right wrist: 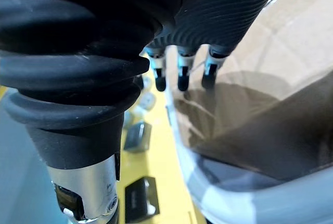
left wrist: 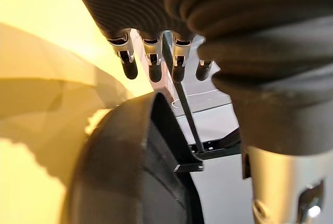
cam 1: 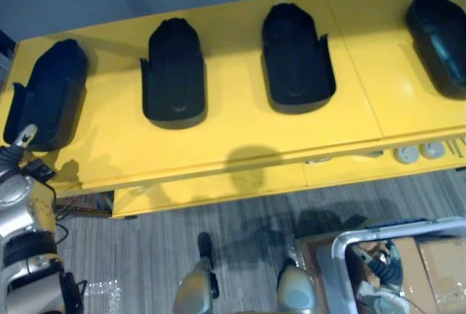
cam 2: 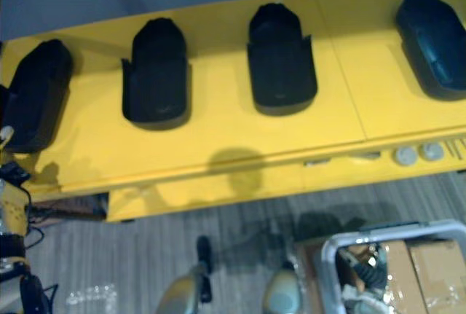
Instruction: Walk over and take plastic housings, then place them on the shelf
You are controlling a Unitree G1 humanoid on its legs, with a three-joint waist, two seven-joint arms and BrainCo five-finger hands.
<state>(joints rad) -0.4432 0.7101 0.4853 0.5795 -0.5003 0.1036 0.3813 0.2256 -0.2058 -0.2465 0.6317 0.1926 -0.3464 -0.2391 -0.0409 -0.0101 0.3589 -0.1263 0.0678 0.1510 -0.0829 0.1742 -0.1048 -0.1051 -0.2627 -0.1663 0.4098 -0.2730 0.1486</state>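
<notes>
The leftmost housing [cam 1: 47, 92] lies at 9 o'clock on the yellow shelf [cam 1: 240, 128], with the other housings [cam 1: 175, 73] toward 3 o'clock. The left hand [left wrist: 126, 60] hovers at its rim, fingers straight, holding nothing. The right hand [right wrist: 182, 73] hangs slack over the grey bin [cam 1: 342, 245]. Risk: a shallow grip could slide off the smooth shell.

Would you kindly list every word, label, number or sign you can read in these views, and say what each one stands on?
None can be read.
The black housings and the yellow table carry no visible print.
Any marking on the cardboard boxes or the round grey discs is too small to tell.
</notes>
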